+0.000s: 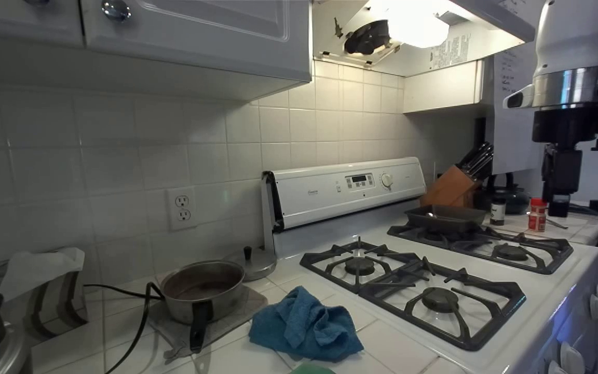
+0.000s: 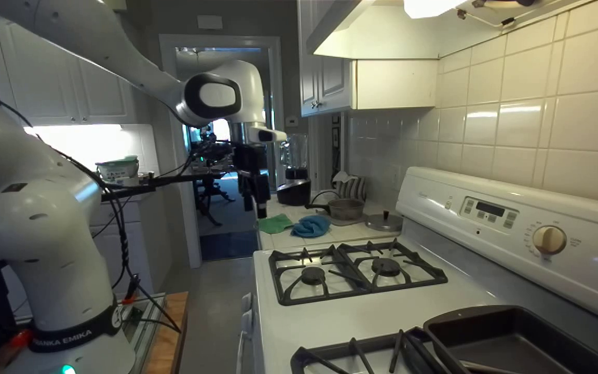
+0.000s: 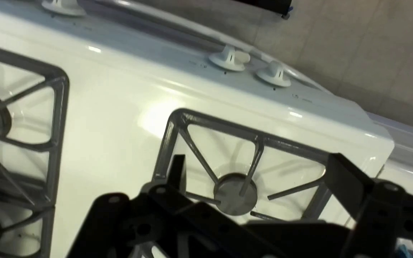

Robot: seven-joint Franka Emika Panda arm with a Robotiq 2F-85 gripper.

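In the wrist view, the black angular fingers (image 3: 348,184) are standing wide apart above the glossy white enamel stove (image 3: 113,154). A dark grey metal grate (image 3: 289,147) is lying beneath them, and a round grey burner cap (image 3: 235,200) is showing through the gap between the fingers. Moulded white plastic knobs (image 3: 274,74) are jutting from the stove's front.

In an exterior view, the fingers are hanging downward from a white jointed robot arm (image 1: 571,39). Behind them in that view, a small red-topped spice shaker (image 1: 537,218) and a black-capped spice jar (image 1: 498,212) are standing beyond the stove, near a slanted wooden knife block (image 1: 449,187). A black rectangular baking pan (image 1: 447,218) is resting on the far grates (image 1: 556,261). Nearer, a crumpled blue cloth (image 1: 304,327) is lying on the white tiled counter (image 1: 242,361), beside a round metal saucepan (image 1: 203,291) with a black handle; a round metal lid (image 1: 257,264) is lying just behind the saucepan.

In an exterior view, the fingers are hanging above the level of the stove's top, apart from the grate. A flat green cloth (image 2: 275,223) is lying on the counter beside the blue cloth, and a black-based blender (image 2: 295,179) is standing farther back.
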